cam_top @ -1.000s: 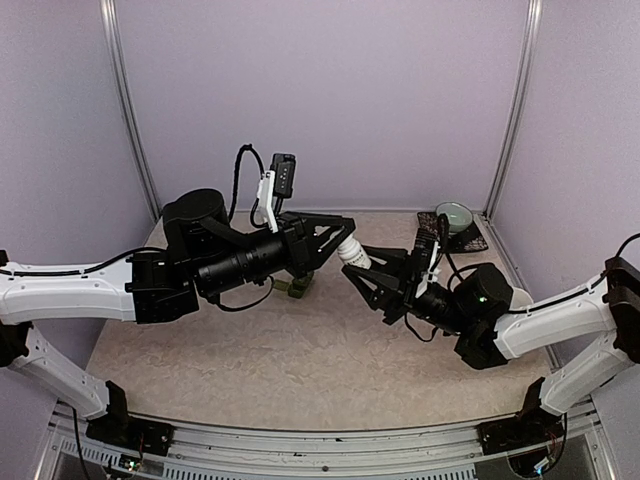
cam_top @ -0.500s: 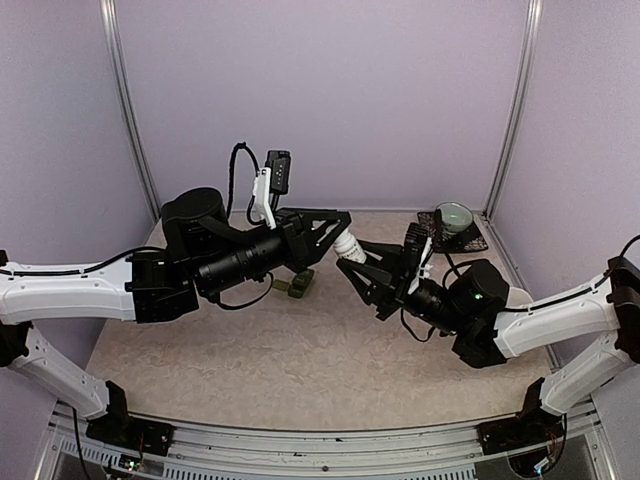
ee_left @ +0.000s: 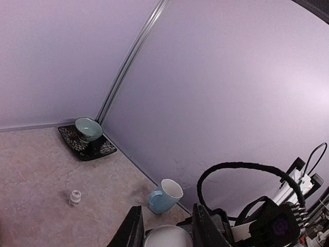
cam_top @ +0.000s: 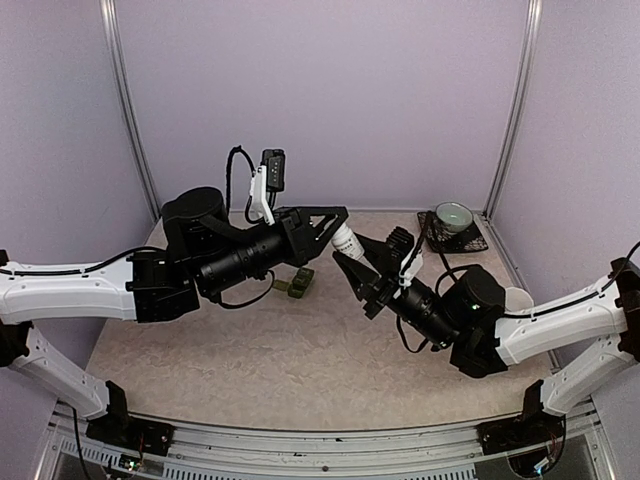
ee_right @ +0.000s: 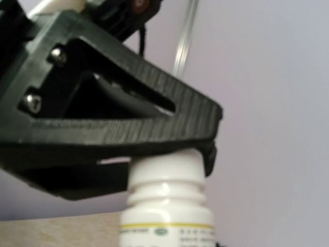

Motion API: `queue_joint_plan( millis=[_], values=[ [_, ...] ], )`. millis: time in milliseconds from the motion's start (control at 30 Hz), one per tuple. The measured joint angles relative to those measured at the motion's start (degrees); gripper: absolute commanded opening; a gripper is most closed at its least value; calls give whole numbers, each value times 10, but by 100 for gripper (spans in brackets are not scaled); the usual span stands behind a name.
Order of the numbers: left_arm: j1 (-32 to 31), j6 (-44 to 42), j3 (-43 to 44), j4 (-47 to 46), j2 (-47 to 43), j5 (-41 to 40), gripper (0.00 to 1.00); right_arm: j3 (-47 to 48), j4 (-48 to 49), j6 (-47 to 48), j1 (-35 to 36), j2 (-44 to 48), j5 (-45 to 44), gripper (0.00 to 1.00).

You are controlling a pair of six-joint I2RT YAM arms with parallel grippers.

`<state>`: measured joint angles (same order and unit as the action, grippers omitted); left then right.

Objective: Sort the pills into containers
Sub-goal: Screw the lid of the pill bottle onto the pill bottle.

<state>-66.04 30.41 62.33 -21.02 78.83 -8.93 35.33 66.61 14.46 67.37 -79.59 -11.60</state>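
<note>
Mid-frame above the table (cam_top: 250,350), the left gripper (cam_top: 338,232) clamps the cap (ee_right: 164,162) of the pill bottle (cam_top: 346,243), the right gripper (cam_top: 356,256) grasps its body, and the containers (cam_top: 298,283) lie just lower left.

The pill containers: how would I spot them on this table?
In the top view, find the beige table and the left arm reaching over its middle. By that arm's black front end, flat on the tabletop, lie the containers: a small dark green blocky strip. The nearby white bottle is held in the air, and the green bowl sits on a saucer in the far right corner.
</note>
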Motion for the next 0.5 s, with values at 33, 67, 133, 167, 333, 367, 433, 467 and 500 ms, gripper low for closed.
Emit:
queue_joint_plan(
  millis=[33,67,133,167,333,367,433,467,500],
  values=[
    [0,3,0,-2,1,-3,18,4,0,9,3,-2,-12,1],
    [0,7,0,-4,1,-4,18,7,0,15,6,-3,-24,1],
    [0,13,0,-8,1,-9,18,12,1,28,11,-8,-46,1],
    [0,15,0,-9,1,-11,18,14,1,33,13,-9,-53,1],
    [0,19,0,-15,2,-14,18,16,7,54,17,-12,-61,1],
    [0,19,0,-16,2,-14,18,16,7,55,17,-12,-59,2],
    [0,16,-1,-17,2,-13,18,16,7,55,17,-12,-50,2],
    [0,14,-1,-18,2,-12,18,16,6,54,16,-10,-44,2],
    [0,10,-2,-21,2,-9,18,16,3,50,15,-8,-39,2]
  ],
)
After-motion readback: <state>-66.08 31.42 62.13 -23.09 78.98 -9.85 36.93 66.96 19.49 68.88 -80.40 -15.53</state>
